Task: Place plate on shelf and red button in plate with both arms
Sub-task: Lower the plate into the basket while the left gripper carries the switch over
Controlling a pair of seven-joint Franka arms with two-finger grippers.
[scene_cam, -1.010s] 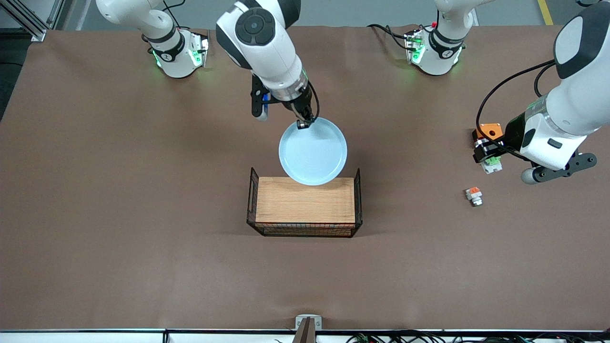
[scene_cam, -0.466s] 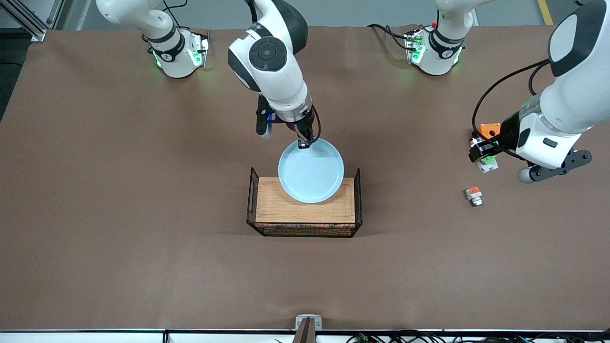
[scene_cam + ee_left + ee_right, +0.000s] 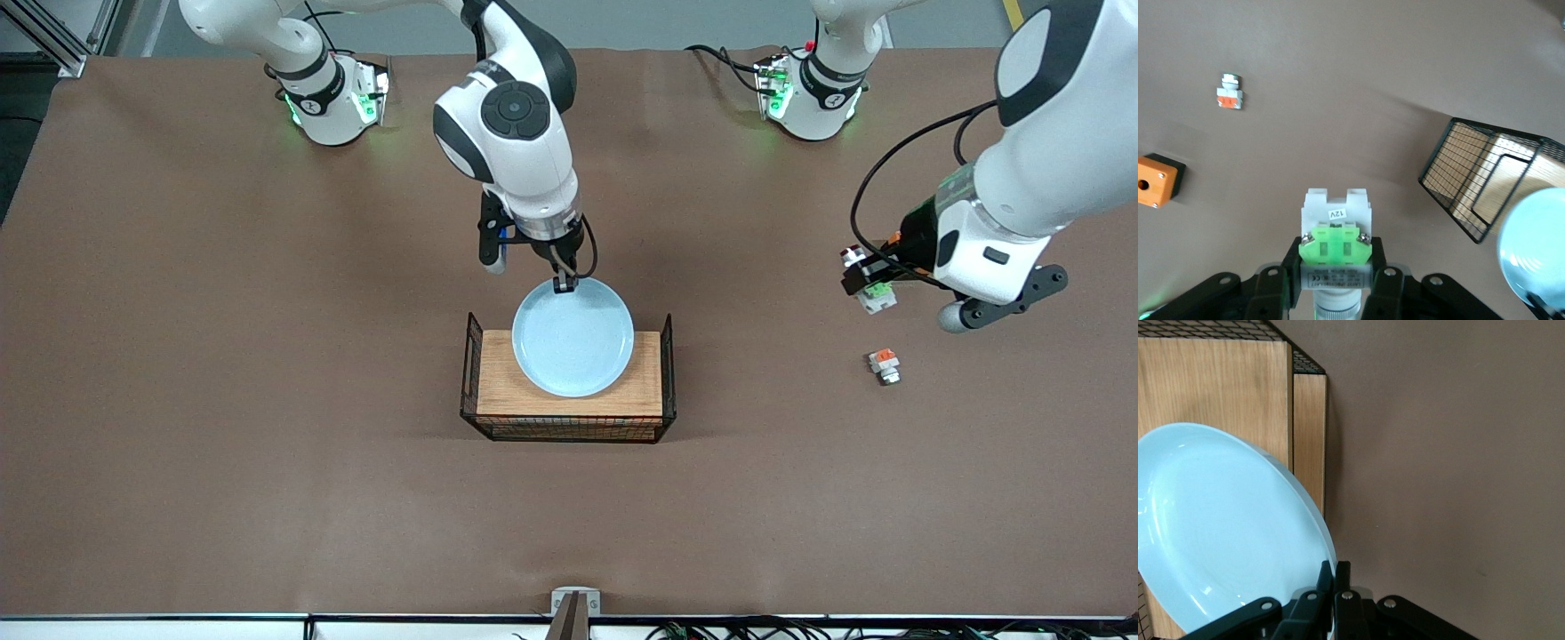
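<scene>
I read this as a robotics lab bench, not a home or a shop. The whole tabletop is covered in one plain brown sheet, creased near the edge where the arms are bolted. Two white arm bases stand along that edge, green status lights glowing on each. Black cables trail from the left arm's base. At the corner by the right arm's base I see an aluminium frame strut. Along the edge nearest the front camera runs a metal rail with a small bracket at its middle and bundled wiring beside it.
</scene>
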